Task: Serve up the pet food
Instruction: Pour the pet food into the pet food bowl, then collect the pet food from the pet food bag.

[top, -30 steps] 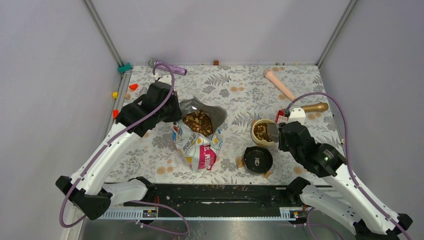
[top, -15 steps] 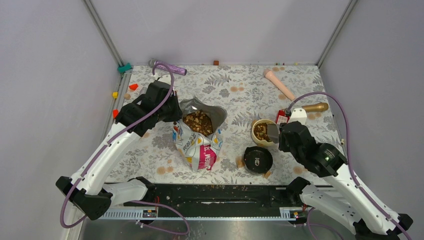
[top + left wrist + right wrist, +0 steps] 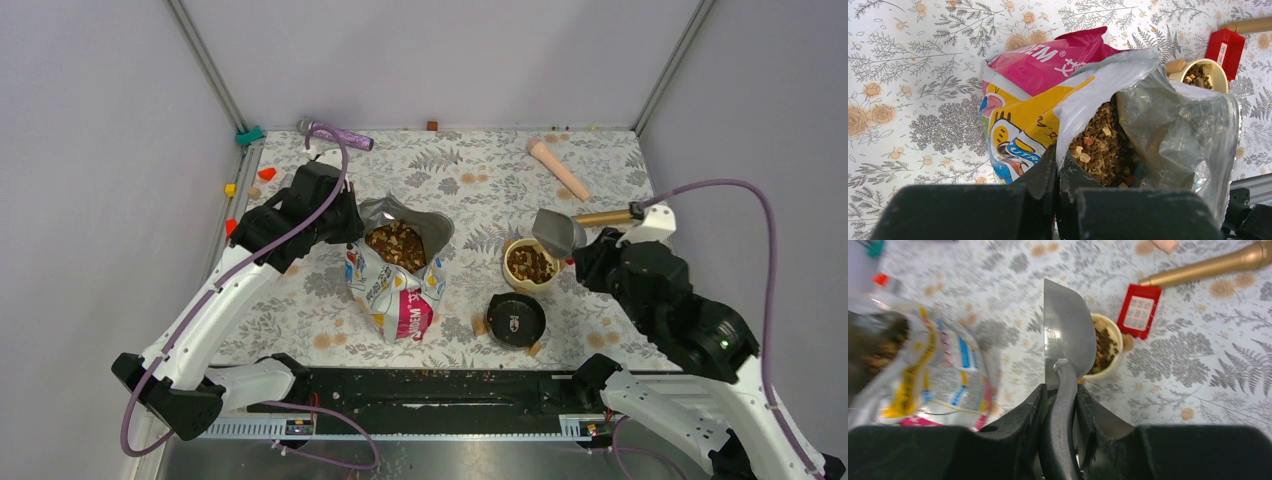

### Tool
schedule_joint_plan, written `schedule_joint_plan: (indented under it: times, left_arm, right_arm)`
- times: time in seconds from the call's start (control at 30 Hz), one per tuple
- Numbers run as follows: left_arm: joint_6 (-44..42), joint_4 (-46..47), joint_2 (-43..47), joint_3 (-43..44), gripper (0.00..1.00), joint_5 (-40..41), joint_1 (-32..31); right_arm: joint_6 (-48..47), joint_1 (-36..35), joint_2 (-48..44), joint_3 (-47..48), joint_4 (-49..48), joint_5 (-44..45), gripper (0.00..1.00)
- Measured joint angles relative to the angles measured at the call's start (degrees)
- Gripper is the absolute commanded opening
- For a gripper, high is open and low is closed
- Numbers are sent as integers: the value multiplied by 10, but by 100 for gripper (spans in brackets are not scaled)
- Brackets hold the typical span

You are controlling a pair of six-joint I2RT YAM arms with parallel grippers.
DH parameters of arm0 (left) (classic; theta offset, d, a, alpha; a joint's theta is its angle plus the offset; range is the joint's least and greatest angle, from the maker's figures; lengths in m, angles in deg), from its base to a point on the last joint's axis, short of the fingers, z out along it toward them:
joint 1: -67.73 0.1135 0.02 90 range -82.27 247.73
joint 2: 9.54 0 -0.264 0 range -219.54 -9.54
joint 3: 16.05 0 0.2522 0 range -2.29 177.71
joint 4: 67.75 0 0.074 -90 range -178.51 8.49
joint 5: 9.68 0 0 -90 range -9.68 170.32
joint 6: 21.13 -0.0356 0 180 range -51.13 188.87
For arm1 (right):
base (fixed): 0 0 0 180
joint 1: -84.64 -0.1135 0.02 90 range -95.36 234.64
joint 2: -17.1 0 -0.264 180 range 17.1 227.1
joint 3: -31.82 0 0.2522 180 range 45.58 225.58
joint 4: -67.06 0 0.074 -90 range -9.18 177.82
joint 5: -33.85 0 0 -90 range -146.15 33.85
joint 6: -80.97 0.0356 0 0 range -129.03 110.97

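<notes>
Floral-print cloth [image 3: 470, 160] is covering the table inside pale lilac walls, and a pink, yellow and white foil bag [image 3: 395, 290] is standing open near its middle, mouth facing up. The pet food [image 3: 397, 244], a loose heap of brown, tan and orange kibble, is filling the bag's mouth [image 3: 1103, 145]. More of it is lying in a small cream round bowl [image 3: 508, 268] just to the right of the bag [image 3: 1104, 347].

The left gripper [image 3: 352, 234] is reaching in from the bag's left. Its fingers [image 3: 1048, 170] are pressing together on the bag's silver rim, pinching the foil between them.

To the right of the bag, the right gripper [image 3: 588, 260] is clamping the dark handle of a shiny metal scoop [image 3: 557, 232]. The scoop's blade [image 3: 1065, 330] is hanging over the bowl's edge on the side away from the bag.

A black round dish [image 3: 515, 318] is sitting right of the bag, on the near side of the bowl. A small red box [image 3: 1139, 312] is lying beyond the bowl from the bag, with a gold rod [image 3: 605, 216] farther right. A peach cone-shaped piece [image 3: 558, 168] is lying far right of the bag toward the back wall, and a purple stick [image 3: 340, 133] is resting behind the bag at the back edge.
</notes>
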Motion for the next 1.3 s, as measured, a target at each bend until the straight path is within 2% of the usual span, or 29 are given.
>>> schedule_joint_plan:
  times: [0.13,0.3,0.5,0.63,0.83,1.1,1.2,1.3]
  left_arm:
    - [-7,0,0,0,0,0,0]
    - [-11,1,0,0,0,0,0]
    - [-11,1,0,0,0,0,0]
    - [-11,1,0,0,0,0,0]
    - [-11,1,0,0,0,0,0]
    - [-11,4,0,0,0,-2,0]
    - [-11,4,0,0,0,-2,0]
    - [-11,4,0,0,0,-2,0]
  right_arm:
    - [16,0,-13,59,-5,-28,0]
    - [31,0,8,112,-29,-125,0]
    - [47,0,136,191,-50,-293,0]
    - [48,-7,259,282,-13,-341,0]
    - [26,-78,447,443,96,-307,0]
    - [9,-104,700,708,285,-192,0]
    - [11,-115,763,752,304,-174,0]
    - [17,-120,790,742,298,-177,0]
